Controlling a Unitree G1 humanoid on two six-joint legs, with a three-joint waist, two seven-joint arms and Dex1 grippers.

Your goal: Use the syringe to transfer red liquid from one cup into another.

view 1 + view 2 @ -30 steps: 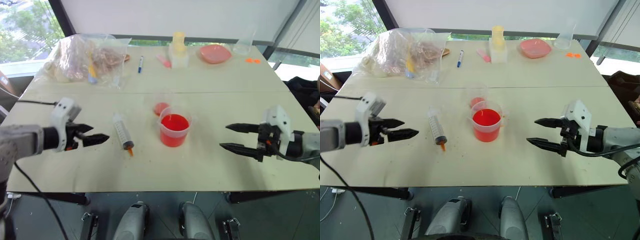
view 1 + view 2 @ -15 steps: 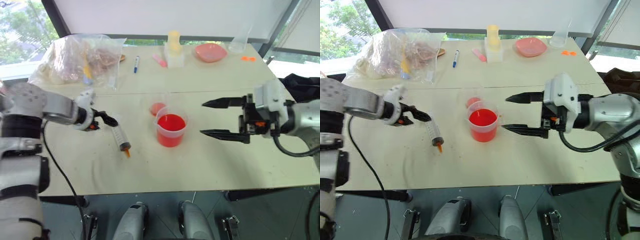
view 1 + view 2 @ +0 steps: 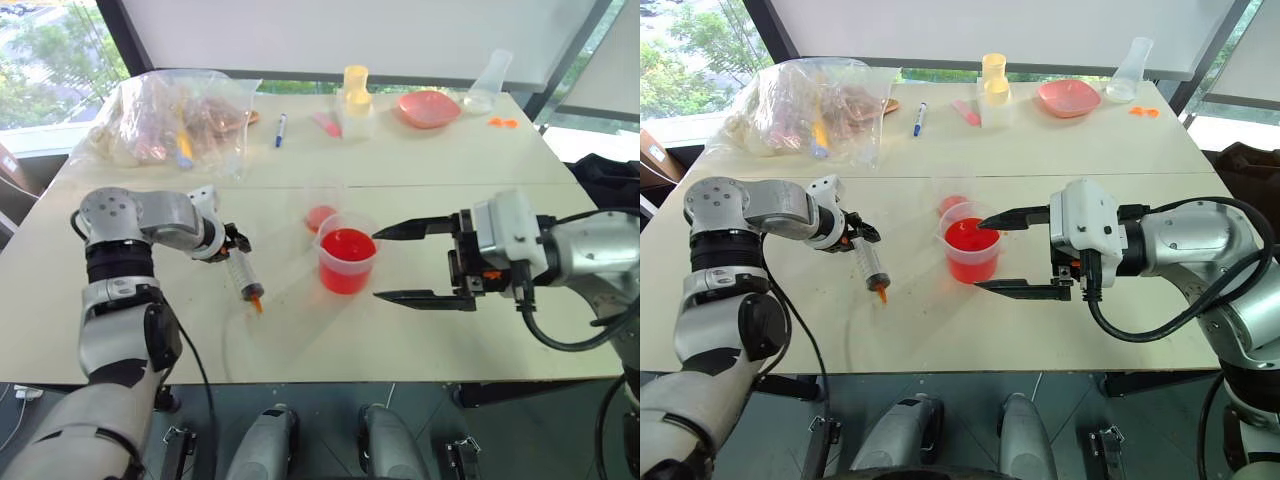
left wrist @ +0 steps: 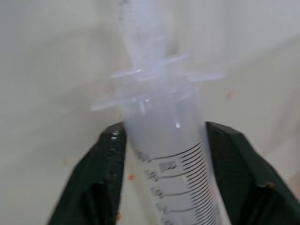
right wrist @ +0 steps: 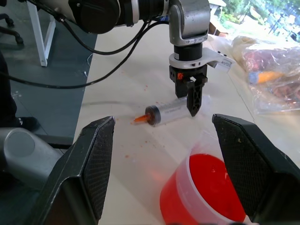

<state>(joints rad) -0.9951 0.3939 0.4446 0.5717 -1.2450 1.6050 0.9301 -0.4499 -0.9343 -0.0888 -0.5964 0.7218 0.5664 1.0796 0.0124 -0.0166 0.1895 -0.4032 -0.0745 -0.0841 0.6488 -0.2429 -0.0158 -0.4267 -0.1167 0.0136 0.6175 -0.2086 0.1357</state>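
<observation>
Your left tool [image 4: 164,154] is clamped on the syringe [image 3: 244,277] near its plunger end — the barrel sits right between both black fingers, and the syringe lies flat on the desk [image 3: 420,170] with its orange tip pointing toward you. Your right tool [image 3: 390,265] hangs with its fingers spread wide, just beside the spouted cup [image 3: 347,260] of red liquid [image 3: 347,246]. The small cup [image 3: 320,214] sits touching it, just behind.
</observation>
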